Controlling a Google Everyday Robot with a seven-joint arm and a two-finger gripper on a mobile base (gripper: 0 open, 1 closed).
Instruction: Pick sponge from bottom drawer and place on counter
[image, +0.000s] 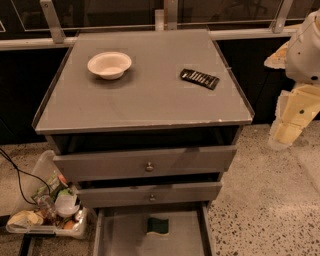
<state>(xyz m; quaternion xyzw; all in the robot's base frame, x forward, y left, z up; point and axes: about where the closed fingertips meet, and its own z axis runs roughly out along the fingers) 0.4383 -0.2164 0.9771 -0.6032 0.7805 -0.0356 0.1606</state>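
Sponge (158, 226) lies flat in bottom drawer (120, 235), green face up, pale foam edge showing toward the front, approx ctr of the tray and just under the drawer above. Bottom drawer is pulled out toward camera; low side walls L & R, bare grey floor on both sides of sponge, open from above at the front. Clutter tray (47, 229) sits on floor just L of the drawer, w/ a black cable (17, 172) hanging into it from the left. Speckled floor (265, 200) to the R of the cabinet is open.

Middle drawer (190, 191) and top drawer (100, 164) each show a small round knob and stand slightly out, w/ a dark gap above each; their fronts overhang the rear of the bottom tray.

Counter (150, 100) above: thin raised rim, small chip on front edge near R corner. Front half is bare. Black ridged obj (199, 78) lies R of ctr, white bowl (109, 65) back L, well apart, w/ a wide bare strip btw them. Metal rail (35, 44) runs behind.

Gripper (292, 122) hangs off the cabinet's R side, past the counter's front R corner, over the floor, not touching cabinet, well apart from sponge. Spread, not pressed together. Nothing seen held.
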